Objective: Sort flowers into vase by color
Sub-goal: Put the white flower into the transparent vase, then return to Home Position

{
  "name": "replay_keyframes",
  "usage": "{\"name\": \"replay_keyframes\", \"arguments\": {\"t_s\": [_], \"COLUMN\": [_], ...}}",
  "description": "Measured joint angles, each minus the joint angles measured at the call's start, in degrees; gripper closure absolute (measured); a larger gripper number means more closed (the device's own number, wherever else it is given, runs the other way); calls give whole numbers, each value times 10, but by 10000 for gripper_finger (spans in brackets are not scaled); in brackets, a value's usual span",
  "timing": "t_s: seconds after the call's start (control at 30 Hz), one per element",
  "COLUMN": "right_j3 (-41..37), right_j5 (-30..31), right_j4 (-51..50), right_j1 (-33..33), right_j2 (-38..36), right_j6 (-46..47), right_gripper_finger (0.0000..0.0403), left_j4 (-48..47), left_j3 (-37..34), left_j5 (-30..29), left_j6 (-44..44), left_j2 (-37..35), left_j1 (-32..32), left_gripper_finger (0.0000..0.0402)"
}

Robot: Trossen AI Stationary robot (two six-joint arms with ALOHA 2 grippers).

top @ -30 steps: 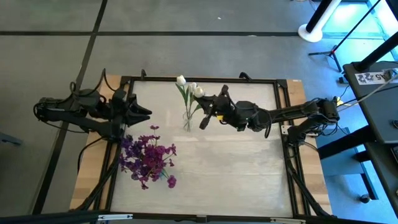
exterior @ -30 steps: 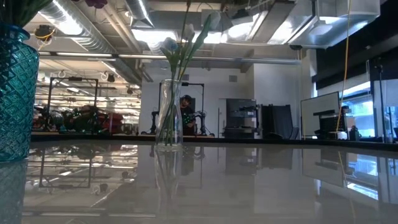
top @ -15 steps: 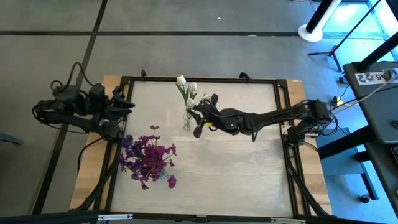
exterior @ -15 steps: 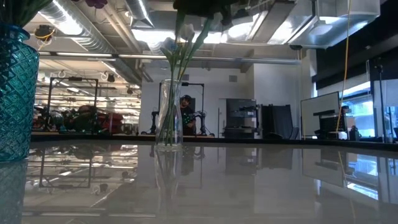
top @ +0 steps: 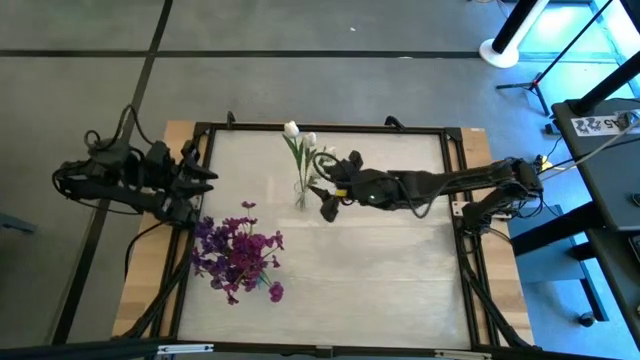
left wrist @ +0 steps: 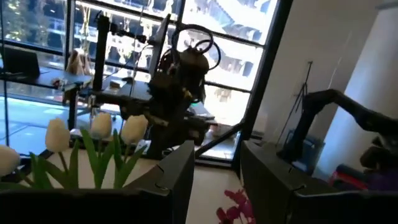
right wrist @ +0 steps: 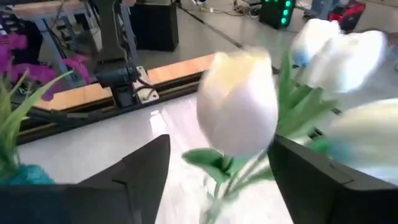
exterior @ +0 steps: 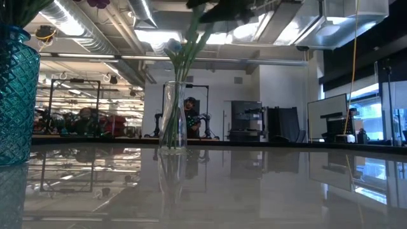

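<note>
On the table point(top: 400, 260), the right gripper point(top: 333, 187) hovers beside the clear vase point(exterior: 172, 117), fingers spread, gripping nothing, a white tulip point(right wrist: 239, 106) between them. Purple flowers point(top: 238, 255) fill the teal vase point(exterior: 13, 95). The left gripper point(top: 205, 172) waits, released, at the table's edge. Judged best: withdraw straight, avoiding stems.

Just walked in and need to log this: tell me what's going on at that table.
The right hand is open, its fingers on either side of the white tulips standing in the clear vase. The purple flowers fill the blue vase. The left hand waits at the table's left edge.
</note>
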Motion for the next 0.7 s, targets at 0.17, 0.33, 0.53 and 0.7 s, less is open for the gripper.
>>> {"name": "replay_keyframes", "arguments": {"t_s": [0.17, 0.33, 0.53, 0.7], "right_j3": [-10, -14, -21, -110], "right_j5": [31, 40, 50, -12], "right_j4": [-72, -146, -215, -157], "right_j1": [30, 48, 84, 84], "right_j2": [-49, -81, -119, -165], "right_j6": [9, 19, 43, 86], "right_gripper_finger": [128, 138, 148, 169], "left_j4": [37, 122, 167, 165], "left_j3": [-54, -129, -179, -203], "left_j5": [26, 30, 30, 30], "left_j6": [-14, -15, -16, -32], "left_j2": [-27, -54, -70, -76], "left_j1": [0, 0, 0, 0], "left_gripper_finger": [274, 274, 274, 274]}}
